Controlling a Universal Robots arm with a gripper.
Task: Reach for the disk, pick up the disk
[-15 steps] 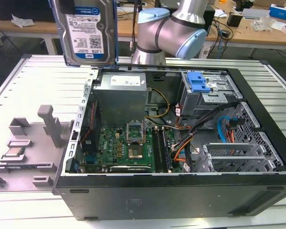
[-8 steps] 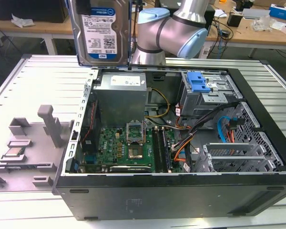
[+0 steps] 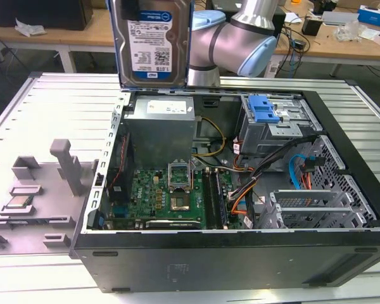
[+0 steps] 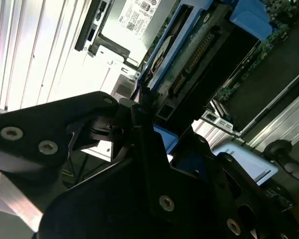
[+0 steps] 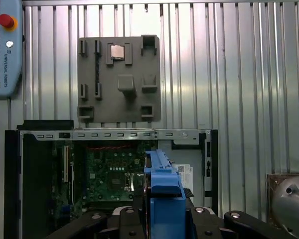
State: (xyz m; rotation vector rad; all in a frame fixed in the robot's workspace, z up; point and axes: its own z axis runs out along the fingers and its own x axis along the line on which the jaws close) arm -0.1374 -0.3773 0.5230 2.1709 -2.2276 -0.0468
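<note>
The disk (image 3: 151, 44) hangs upright above the back edge of the open computer case (image 3: 228, 253); it is a silver drive with a white-and-blue label in a blue bracket. In the first wrist view I look along its edge, with the blue bracket (image 5: 164, 181) rising between the black fingers (image 5: 125, 219) of my gripper (image 5: 164, 216), which is shut on it. In the second wrist view the disk's connector edge (image 4: 199, 55) sits just beyond the gripper's black fingers (image 4: 139, 129). The arm's silver and light-blue joints (image 3: 240, 44) stand behind the case.
Inside the case lie the green motherboard (image 3: 164, 196), the grey power supply (image 3: 161, 126) and a drive cage with a blue latch (image 3: 263, 109). A grey fixture plate (image 3: 31, 190) with a CPU chip (image 3: 19, 202) sits at the exterior view's left. A pendant (image 5: 2, 45) lies on the ribbed table.
</note>
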